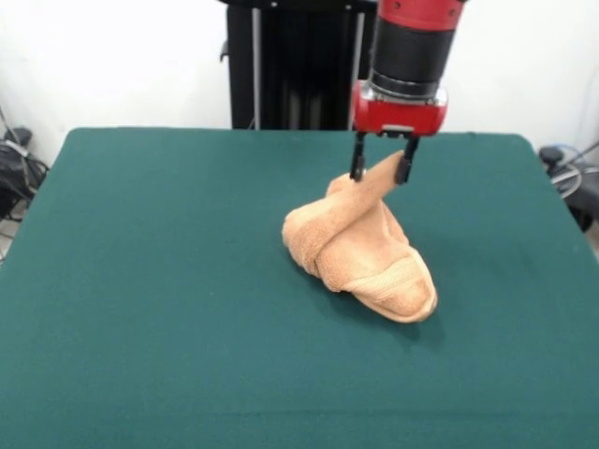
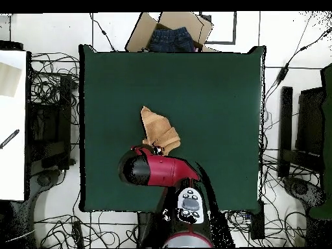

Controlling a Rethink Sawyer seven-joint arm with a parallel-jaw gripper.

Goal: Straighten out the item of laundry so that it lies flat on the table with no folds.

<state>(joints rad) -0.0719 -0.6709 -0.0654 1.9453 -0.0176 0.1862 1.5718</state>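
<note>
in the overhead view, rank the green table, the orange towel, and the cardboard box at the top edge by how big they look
Largest to smallest in the overhead view:
1. The table, by far.
2. The cardboard box, though the table's edge cuts it off.
3. The towel, bunched up and partly hidden under the arm, so its rank against the box is unsure.

One towel [image 1: 360, 248], one table [image 1: 140, 281], one robot hand [image 1: 381, 171], and one cardboard box [image 2: 170, 31] holding jeans.

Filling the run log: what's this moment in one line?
gripper: shut on towel | towel: bunched, one end pulled up | table: towel near centre | flat: no
</note>
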